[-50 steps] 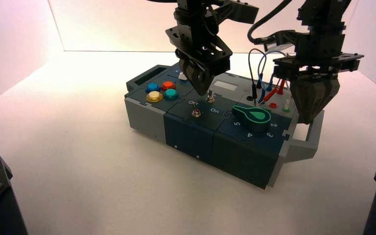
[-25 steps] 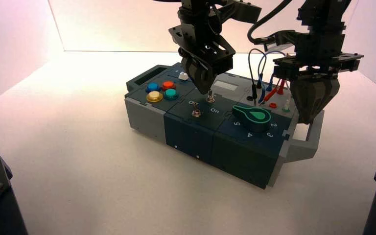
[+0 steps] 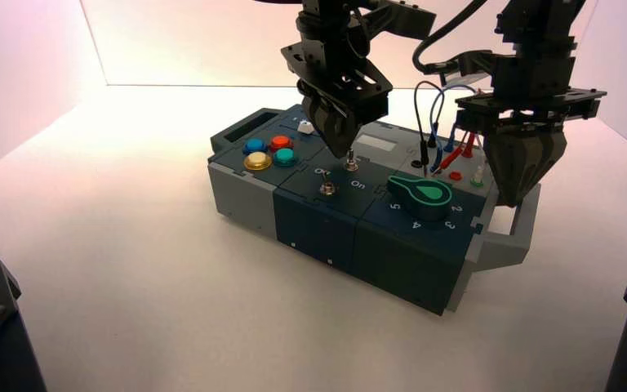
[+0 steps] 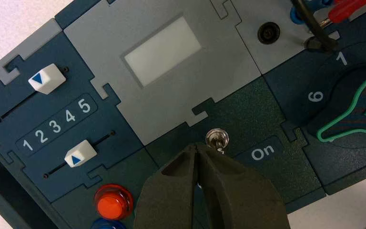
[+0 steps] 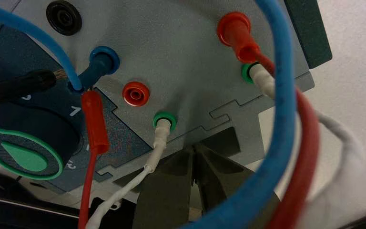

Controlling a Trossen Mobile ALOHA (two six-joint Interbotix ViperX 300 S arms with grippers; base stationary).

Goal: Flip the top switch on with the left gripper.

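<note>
Left wrist view puts the top switch (image 4: 217, 138) right at the tip of the left gripper (image 4: 199, 148), whose two dark fingers are pressed together into a single narrow point. That makes sense to me: a closed tip works as a pusher for nudging the small metal lever rather than pinching it. The tip sits just beside the switch on the side away from the "On" label (image 4: 262, 152), so a sideways push would carry the lever toward that lettering. I cannot tell whether tip and lever touch. A second switch (image 3: 326, 189) sits nearer the box's front edge, clear of the tip. Away from the switch, past the green knob (image 3: 421, 196), the right gripper (image 3: 519, 200) hangs idle at the box's end by the wires, its claw closed on nothing.
</note>
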